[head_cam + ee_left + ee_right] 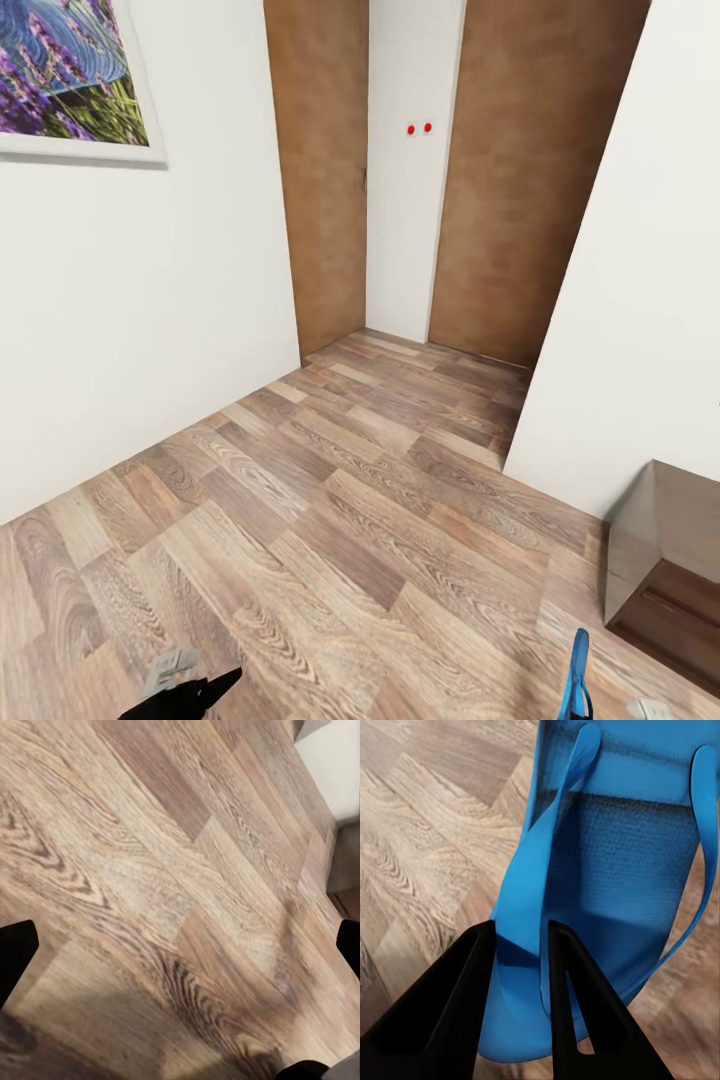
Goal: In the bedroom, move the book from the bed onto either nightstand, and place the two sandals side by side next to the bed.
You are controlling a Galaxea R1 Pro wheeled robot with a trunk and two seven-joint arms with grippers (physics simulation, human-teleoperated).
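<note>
One blue sandal hangs from the right gripper, whose two black fingers are closed on a strap near the sole's edge; the head view shows the sandal edge-on above the wood-plank floor, near a dark brown cabinet. The left gripper is spread wide over bare floor, holding nothing. Two brown doors stand ahead. Risk, as judged: the thin strap could slide out of the pinch while the robot travels, dropping the sandal short of the bed.
</note>
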